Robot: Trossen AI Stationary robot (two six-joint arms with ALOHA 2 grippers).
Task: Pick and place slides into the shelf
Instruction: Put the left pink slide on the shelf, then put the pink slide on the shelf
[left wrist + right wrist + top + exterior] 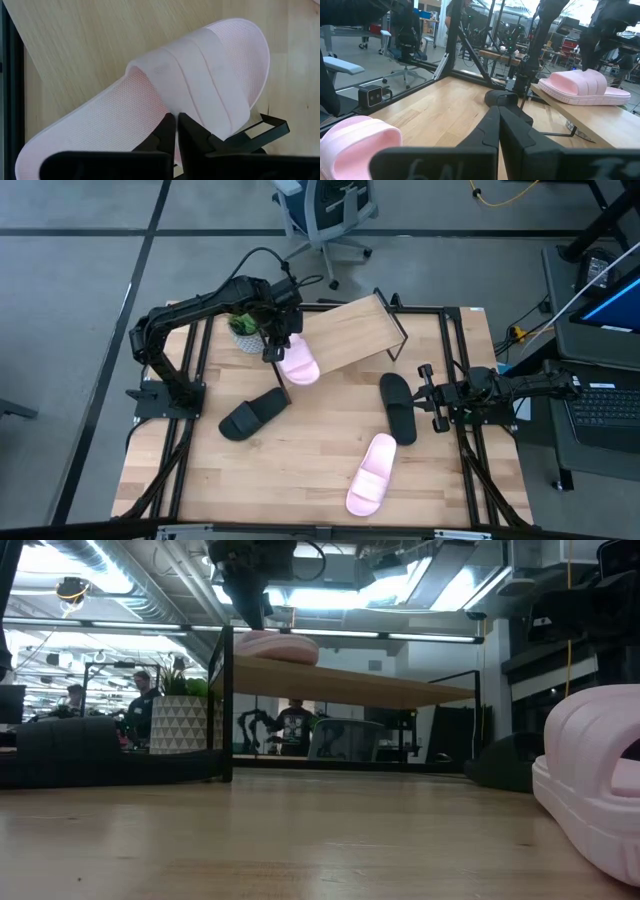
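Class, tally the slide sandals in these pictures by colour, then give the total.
Pale pink slides: 2, one on the shelf at, one on the table at
Black slides: 2, at and
Total: 4

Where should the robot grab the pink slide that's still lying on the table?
Probably by its wide strap. The pink slide lies flat, sole down, near the table's front edge, with one end against the black slide. The strap arches up over the footbed, leaving a gap for one finger to slip under. Coming straight down from above looks easiest. The shut right pincer is closest, parked just beyond the black slide.
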